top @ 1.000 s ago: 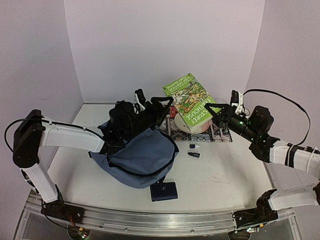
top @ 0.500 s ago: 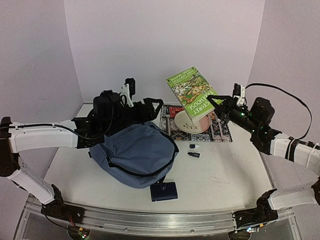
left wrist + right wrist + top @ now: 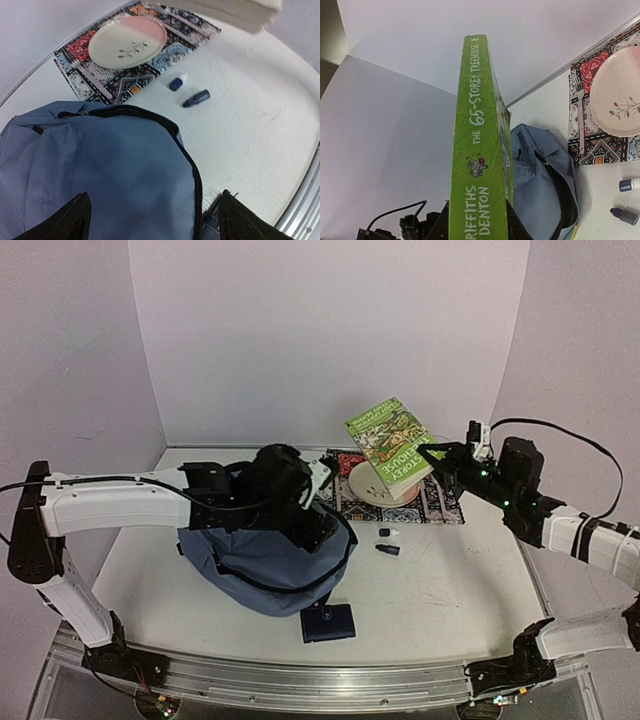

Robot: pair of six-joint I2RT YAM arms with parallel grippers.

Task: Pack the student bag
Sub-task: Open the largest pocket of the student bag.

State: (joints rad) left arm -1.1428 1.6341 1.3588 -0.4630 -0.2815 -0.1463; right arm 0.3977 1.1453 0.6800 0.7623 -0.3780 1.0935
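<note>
Holding book (image 3: 392, 440) aloft, right gripper (image 3: 432, 458) pinches it for loading; left gripper (image 3: 152, 210) hangs jaws spread above bag (image 3: 275, 570), probably to open it.

Both arms are built of white tubular links joined by bulky black joint housings. The left arm (image 3: 120, 508) and right arm (image 3: 590, 542) rise from black bases on the aluminium rail (image 3: 300, 680). High above the rail, a thin black cable (image 3: 570, 435) loops off the right arm's wrist, where small green lights (image 3: 497, 486) glow. The left pincer (image 3: 152, 200) has matte black fingers (image 3: 75, 220).
</note>
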